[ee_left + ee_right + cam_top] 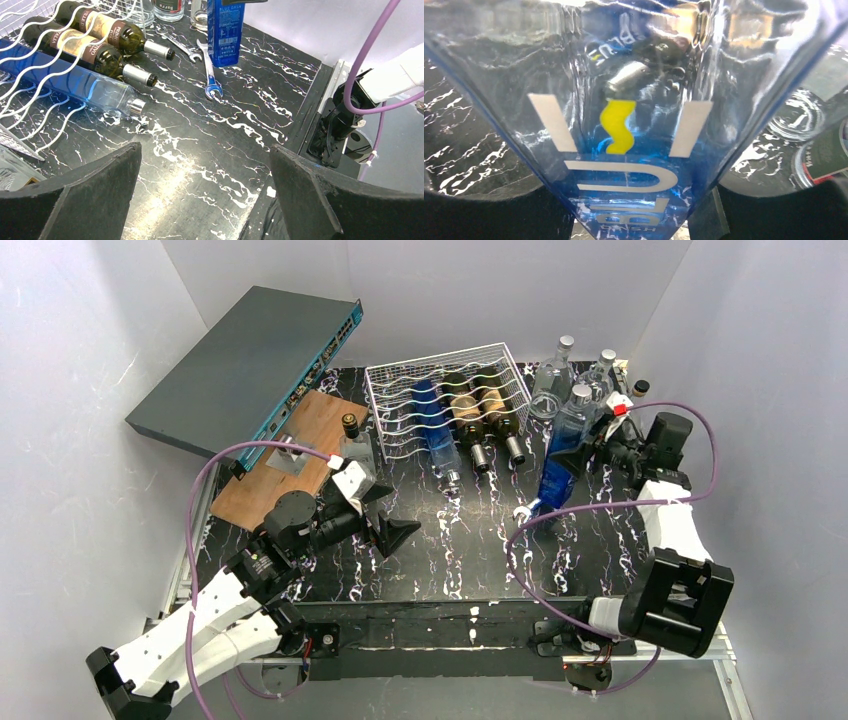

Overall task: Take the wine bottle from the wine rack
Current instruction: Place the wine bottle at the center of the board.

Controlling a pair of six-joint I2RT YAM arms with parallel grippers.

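The white wire wine rack (395,400) stands at the back centre. In it lie two dark wine bottles (497,410) with tan labels and a clear blue bottle (432,425), necks toward me; the left wrist view shows the dark bottles (100,55) too. Right of the rack a blue square bottle (562,455) is held tilted above the table, with my right gripper (631,220) shut on its sides. It fills the right wrist view (624,100). My left gripper (205,165) hangs open and holds nothing, high over the table in front of the rack (30,100).
A grey network switch (250,360) leans at the back left beside a wooden board (290,455) and a clear bottle with a dark cap (352,430). Clear bottles (565,370) crowd the back right. A wrench (210,70) lies near the blue square bottle's base.
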